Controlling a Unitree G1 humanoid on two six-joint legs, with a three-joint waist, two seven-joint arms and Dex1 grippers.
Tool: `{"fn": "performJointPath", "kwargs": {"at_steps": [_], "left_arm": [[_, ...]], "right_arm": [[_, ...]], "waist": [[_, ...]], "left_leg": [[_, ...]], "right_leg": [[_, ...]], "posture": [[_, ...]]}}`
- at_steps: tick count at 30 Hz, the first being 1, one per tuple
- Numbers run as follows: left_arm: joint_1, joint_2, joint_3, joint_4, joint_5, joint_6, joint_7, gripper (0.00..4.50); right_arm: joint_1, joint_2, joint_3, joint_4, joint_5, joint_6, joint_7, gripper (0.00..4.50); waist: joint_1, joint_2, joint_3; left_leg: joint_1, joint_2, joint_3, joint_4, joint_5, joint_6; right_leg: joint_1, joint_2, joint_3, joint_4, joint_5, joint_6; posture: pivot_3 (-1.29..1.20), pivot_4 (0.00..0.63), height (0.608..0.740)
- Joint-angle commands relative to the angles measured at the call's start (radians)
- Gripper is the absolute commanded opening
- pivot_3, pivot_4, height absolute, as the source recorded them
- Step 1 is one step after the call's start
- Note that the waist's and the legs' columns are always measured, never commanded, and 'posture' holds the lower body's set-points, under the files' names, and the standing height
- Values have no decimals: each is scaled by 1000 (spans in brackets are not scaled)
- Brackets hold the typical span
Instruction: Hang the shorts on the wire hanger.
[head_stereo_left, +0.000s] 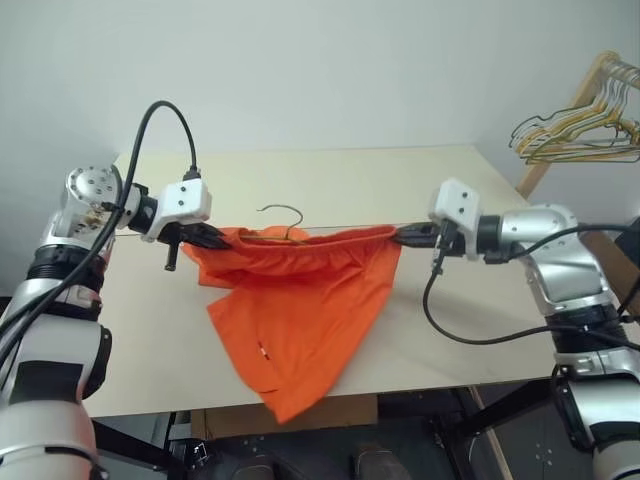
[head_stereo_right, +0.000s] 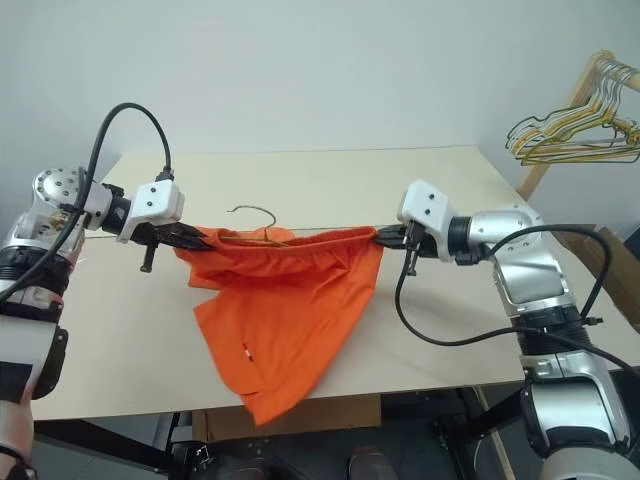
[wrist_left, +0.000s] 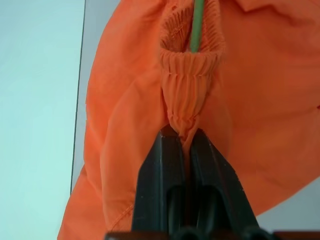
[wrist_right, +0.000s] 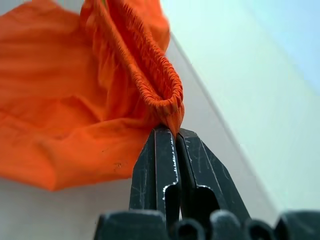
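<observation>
The left claw (head_stereo_left: 205, 237) is pressed together on the end of the shorts' (head_stereo_left: 295, 305) gathered waistband, and the left wrist view shows a fold of elastic squeezed between the two black fingers (wrist_left: 160, 170). The right claw (head_stereo_left: 405, 236) pinches the opposite end of the waistband the same way. Between them the waistband is pulled taut, running from nine o'clock to three o'clock across the head view, above the pale table (head_stereo_left: 450, 190).

The shorts are soft, light and limp. Only the stretched elastic keeps a line, while the legs sag toward six o'clock and the lowest corner droops past the table's near edge. The gathered band looks like the surest place to hold, since the thin leg fabric would likely slip or bunch.

The wire hanger (head_stereo_left: 283, 222) sits at the middle of the waistband, its hook rising toward twelve o'clock. Its long axis seems to lie along the band, and a thin bar shows inside the waistband opening in the left wrist view. How securely the shorts rest on it cannot be judged.

A bunch of other hangers (head_stereo_left: 580, 130) hangs on a wooden rack at two o'clock, well apart.
</observation>
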Motion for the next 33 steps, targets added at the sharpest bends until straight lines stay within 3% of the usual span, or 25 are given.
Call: {"fn": "performJointPath", "kwargs": {"at_steps": [1, 15, 22, 28, 33], "left_arm": [[-28, -17, 55, -10, 10, 2, 51, 0], [22, -60, 94, -85, 7, 21, 1, 0], [21, -77, 144, -127, -37, 64, -7, 0], [29, -63, 162, -153, -49, 75, -41, 0], [49, -63, 159, -170, -54, 68, -61, 0]], "right_arm": [[-28, -25, 12, -55, -39, -17, 1, 13], [-24, 86, 59, -122, -110, -15, -109, 13], [21, 59, 104, -131, -176, -137, -92, 13], [26, 35, 108, -69, -215, -213, -91, 1685], [32, 25, 83, -24, -172, -265, -50, 1685]], "waist": [[3, 0, 0], [-4, 0, 0], [-3, 0, 0], [-6, 0, 0], [-7, 0, 0]], "left_leg": [[0, 0, 0, 0, 0, 0], [-2, -1, -1, 2, 0, 0], [-2, -1, -2, 2, 0, 0], [-2, -1, -2, 2, 0, 0], [-2, -1, -2, 2, 0, 0]], "right_leg": [[0, 0, 0, 0, 0, 0], [-2, 0, -1, 5, 0, 0], [-1, -1, -2, 5, 0, 0], [-1, 0, -2, 4, 0, 0], [-1, 0, -2, 3, 0, 0]], "posture": [[-79, 0, 740], [-85, 0, 740], [-86, 0, 740], [-87, 0, 740], [-91, 0, 740]]}}
